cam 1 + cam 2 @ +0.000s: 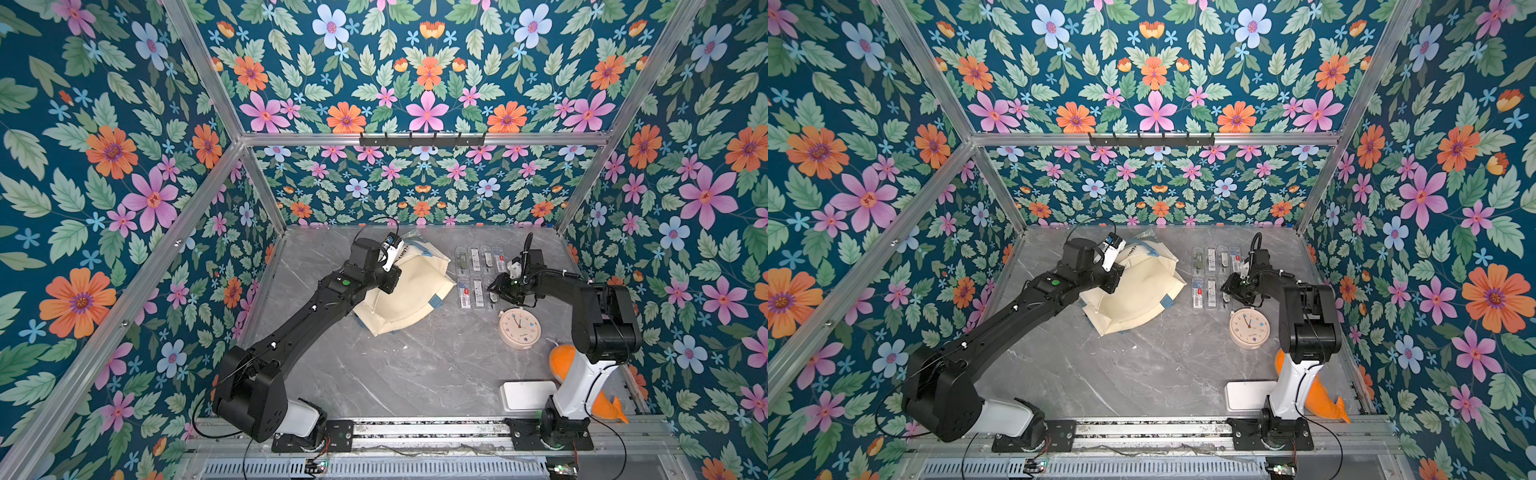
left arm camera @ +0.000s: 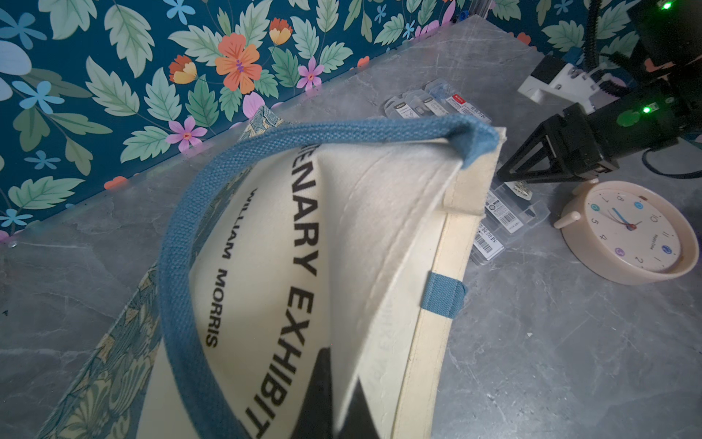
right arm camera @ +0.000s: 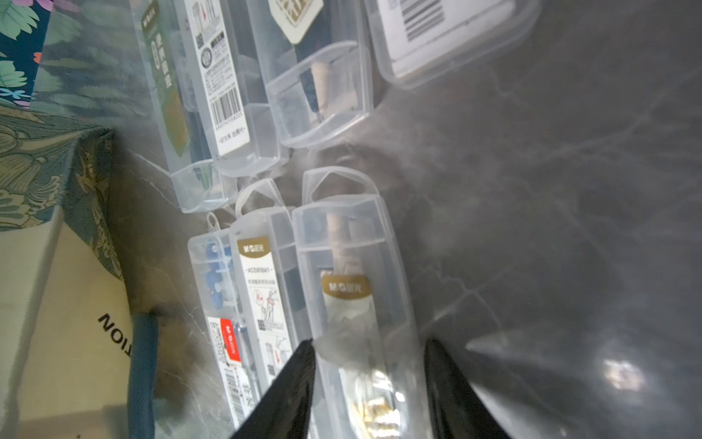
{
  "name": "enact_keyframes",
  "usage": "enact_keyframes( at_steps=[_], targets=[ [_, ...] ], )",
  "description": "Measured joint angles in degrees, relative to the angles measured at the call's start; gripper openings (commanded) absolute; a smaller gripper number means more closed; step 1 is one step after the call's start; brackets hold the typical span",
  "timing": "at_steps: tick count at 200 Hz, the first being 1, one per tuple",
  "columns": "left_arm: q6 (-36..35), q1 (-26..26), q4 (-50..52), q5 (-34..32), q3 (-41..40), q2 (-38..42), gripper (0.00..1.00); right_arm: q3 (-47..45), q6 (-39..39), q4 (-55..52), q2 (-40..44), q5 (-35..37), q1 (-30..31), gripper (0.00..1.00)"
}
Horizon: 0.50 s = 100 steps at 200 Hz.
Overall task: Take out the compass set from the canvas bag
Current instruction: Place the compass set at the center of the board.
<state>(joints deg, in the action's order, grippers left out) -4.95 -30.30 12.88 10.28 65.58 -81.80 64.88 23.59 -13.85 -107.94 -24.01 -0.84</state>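
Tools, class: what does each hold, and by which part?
Left tool pinches the canvas bag at its mouth wall; right tool holds nothing yet, straddling a compass case across its end.

Front-centre table (image 1: 415,374) wide open. Canvas bag (image 1: 411,299) fills rear centre, left arm (image 1: 316,299) over it. Clear cases (image 1: 476,257) packed just beside, slim gap between. Right gripper (image 3: 368,342) straddles end case (image 3: 353,243); clock (image 1: 519,328) just in front. Tray (image 1: 525,395), plush (image 1: 559,363) crowd front-right.

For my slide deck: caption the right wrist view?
Right pincer straddling a clear compass case beside other cases on the grey table, canvas bag alongside.
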Motion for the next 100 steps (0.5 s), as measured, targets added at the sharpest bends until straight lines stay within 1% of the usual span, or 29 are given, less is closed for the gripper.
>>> enact_keyframes(
  at_steps=[23,36,47,60,75,87,100],
  targets=[
    [0.0,0.0,0.0,0.0,-0.02,0.0,0.0,0.0,0.0,-1.51,2.45,0.55,-0.02,0.5],
    [0.0,0.0,0.0,0.0,-0.02,0.0,0.0,-0.98,0.09,-2.19,7.23,0.87,0.42,0.51],
    [0.02,0.0,0.0,0.02,-0.02,0.0,0.0,-2.25,0.57,-2.14,12.85,1.73,2.23,0.51],
    [0.07,0.0,0.02,0.02,0.0,0.0,0.0,-4.92,2.14,0.52,19.58,2.14,6.19,0.53],
    [0.28,0.0,0.07,0.02,0.24,0.0,0.0,-9.31,5.88,5.22,25.59,3.56,13.09,0.56],
    [0.55,0.0,0.04,0.04,0.55,0.0,0.0,-11.82,9.31,8.24,27.71,5.46,19.32,0.56],
    [1.01,0.0,0.02,0.07,0.81,0.0,0.0,-13.2,13.35,12.85,27.85,7.85,26.25,0.57]
  ],
)
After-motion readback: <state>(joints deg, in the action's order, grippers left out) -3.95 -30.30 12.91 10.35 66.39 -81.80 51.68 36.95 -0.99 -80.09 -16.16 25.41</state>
